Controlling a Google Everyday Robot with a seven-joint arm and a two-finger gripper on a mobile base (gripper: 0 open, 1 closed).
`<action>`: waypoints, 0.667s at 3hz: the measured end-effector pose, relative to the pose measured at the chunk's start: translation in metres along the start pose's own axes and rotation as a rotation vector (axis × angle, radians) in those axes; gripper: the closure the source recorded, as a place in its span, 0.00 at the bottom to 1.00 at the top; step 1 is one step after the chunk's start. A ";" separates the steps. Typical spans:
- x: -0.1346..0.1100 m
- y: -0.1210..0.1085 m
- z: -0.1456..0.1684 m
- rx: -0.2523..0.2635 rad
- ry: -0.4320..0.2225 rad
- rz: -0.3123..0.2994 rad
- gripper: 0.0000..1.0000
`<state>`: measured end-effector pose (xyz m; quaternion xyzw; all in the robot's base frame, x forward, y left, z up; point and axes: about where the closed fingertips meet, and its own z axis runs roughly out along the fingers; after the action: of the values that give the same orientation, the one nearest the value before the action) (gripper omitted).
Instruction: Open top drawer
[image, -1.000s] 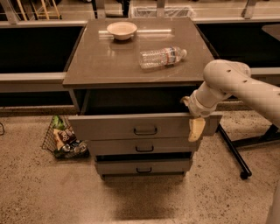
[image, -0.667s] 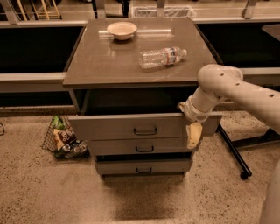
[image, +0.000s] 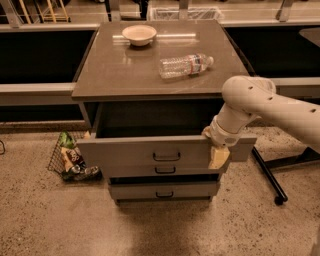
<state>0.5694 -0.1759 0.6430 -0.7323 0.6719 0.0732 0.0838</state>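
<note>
The top drawer (image: 130, 151) is the widest grey drawer, with a small black bar handle (image: 166, 156) at its centre. It stands pulled out from the cabinet, and its dark inside shows behind the front panel. My gripper (image: 218, 156) hangs down over the right part of the drawer's front panel, at its top edge. The white arm (image: 270, 102) reaches in from the right.
Two narrower grey drawers, middle (image: 165, 170) and bottom (image: 164, 192), sit below. On the cabinet top (image: 115, 75) are a bowl (image: 139, 35) and a lying water bottle (image: 185, 65). A wire basket of snack packs (image: 72, 161) stands on the floor left, and a black stand leg (image: 270, 175) on the right.
My gripper has shifted a little left and down along the drawer's front panel. The top drawer stays pulled out, perhaps slightly further.
</note>
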 end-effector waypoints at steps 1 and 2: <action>-0.007 0.025 -0.009 -0.017 -0.004 0.021 0.63; -0.012 0.050 -0.015 -0.018 -0.024 0.056 0.86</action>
<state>0.5190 -0.1719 0.6587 -0.7131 0.6902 0.0904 0.0832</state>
